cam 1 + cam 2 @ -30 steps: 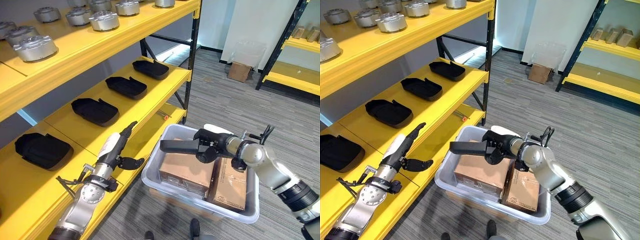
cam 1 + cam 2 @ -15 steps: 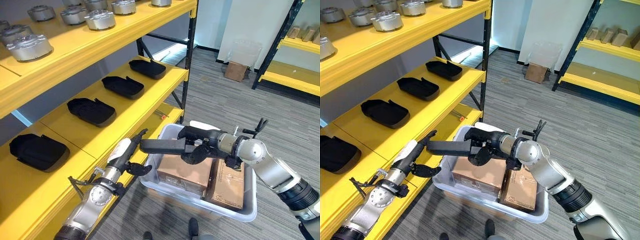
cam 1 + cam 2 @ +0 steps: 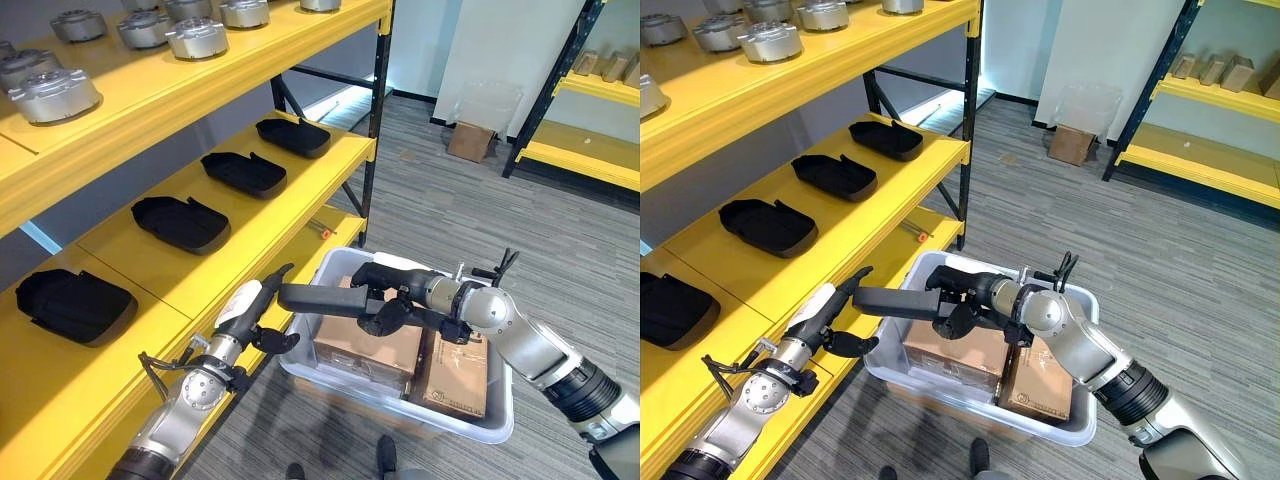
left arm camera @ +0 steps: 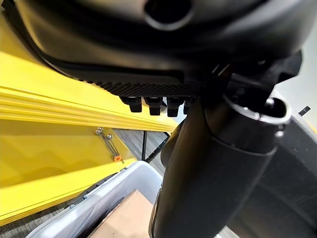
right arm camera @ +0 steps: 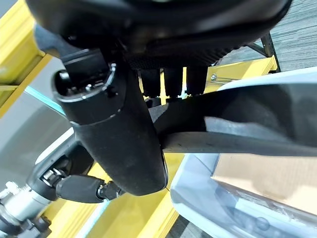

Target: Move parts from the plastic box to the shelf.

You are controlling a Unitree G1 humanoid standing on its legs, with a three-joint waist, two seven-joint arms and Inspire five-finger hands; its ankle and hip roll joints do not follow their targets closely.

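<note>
Item: black part (image 3: 325,298), long and flat. Held by the right hand (image 3: 392,296), whose fingers and thumb were curled round its near end. The part hung level above the left rim of the plastic box (image 3: 330,385), its far end reaching out past the rim toward the left hand (image 3: 252,315). Compared with a second earlier, the part had travelled a little leftward, and its tip had drawn in from about the left rim of the box to just beside the left hand's raised fingers.

Left hand: fingers straight and lifted, thumb spread away below, holding nothing. It sat between the box and the edge of the lowest shelf (image 3: 150,350), turned toward the coming part.

Box contents: two brown cardboard cartons (image 3: 368,345), side by side, filling most of the floor of the box. No further black parts could be made out in the box.

Middle shelf (image 3: 855,215): black trays (image 3: 767,222) set in a row, well apart. Top shelf (image 3: 190,85): silver metal castings (image 3: 55,92).

Judgement: a handover from right hand to left looked close, the part being out of the box but not yet on any shelf. The left hand would need to close on the free end before the right hand let go; a loose hold on so long a piece could let it tip.
</note>
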